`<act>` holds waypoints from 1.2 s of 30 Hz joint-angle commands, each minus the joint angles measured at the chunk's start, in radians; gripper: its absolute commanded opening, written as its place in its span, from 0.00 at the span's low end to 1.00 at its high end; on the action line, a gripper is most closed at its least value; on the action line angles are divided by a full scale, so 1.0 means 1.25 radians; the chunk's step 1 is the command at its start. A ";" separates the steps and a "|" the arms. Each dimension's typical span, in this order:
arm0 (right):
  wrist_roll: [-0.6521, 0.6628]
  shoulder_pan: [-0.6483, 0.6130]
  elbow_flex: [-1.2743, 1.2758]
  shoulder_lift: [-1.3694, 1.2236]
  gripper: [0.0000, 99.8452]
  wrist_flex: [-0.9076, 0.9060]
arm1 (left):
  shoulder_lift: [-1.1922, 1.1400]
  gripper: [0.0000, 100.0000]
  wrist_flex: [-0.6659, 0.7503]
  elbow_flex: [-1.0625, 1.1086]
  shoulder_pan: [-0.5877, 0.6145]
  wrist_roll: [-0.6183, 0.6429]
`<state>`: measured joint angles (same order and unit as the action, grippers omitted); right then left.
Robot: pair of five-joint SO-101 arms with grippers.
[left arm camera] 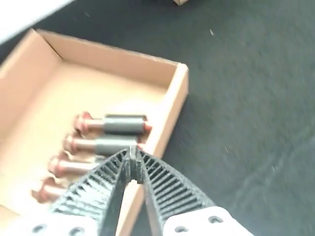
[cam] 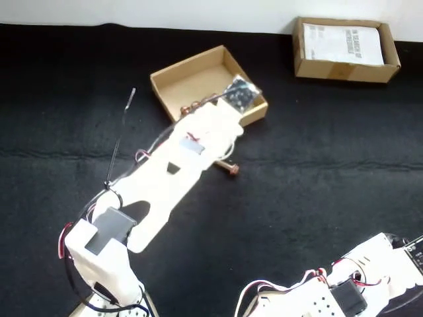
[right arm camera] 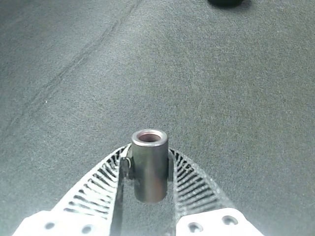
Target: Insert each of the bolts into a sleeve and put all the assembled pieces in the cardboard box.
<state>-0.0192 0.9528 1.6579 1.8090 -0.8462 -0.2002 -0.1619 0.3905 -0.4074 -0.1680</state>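
My left gripper (left arm camera: 133, 156) is shut with nothing between its fingers, hanging over the near wall of the open cardboard box (left arm camera: 174, 98). Inside the box lie several copper bolts in grey sleeves (left arm camera: 115, 124), side by side. In the high view the left arm (cam: 178, 165) stretches across to this box (cam: 173, 82). One loose copper bolt (cam: 229, 168) lies on the black table beside that arm, partly under it. My right gripper (right arm camera: 147, 153) is shut on a grey sleeve (right arm camera: 149, 167), held upright with its bore showing, low over the table.
A second cardboard box (cam: 390, 59) with a printed sheet in it stands at the back right. The right arm (cam: 370, 277) sits at the front right edge. A black mat (cam: 317, 165) covers the table; a thin cable (cam: 119, 139) runs beside the left arm.
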 commanded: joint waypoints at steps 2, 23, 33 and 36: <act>-0.002 0.001 0.101 0.019 0.01 0.017 | 0.060 0.01 -0.155 -0.058 0.004 -0.172; -0.005 -0.066 0.114 0.018 0.01 0.014 | 0.336 0.11 -0.470 0.160 -0.107 -0.799; 0.001 -0.080 0.114 0.018 0.01 0.013 | 0.184 0.13 -0.311 0.161 -0.077 -0.826; 0.001 -0.080 0.114 0.018 0.01 0.013 | 0.145 0.13 -0.269 0.157 -0.080 -0.827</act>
<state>-0.0192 0.8623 1.6579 1.8090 -0.8462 -0.0008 -0.5470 0.6038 -0.5117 -1.1945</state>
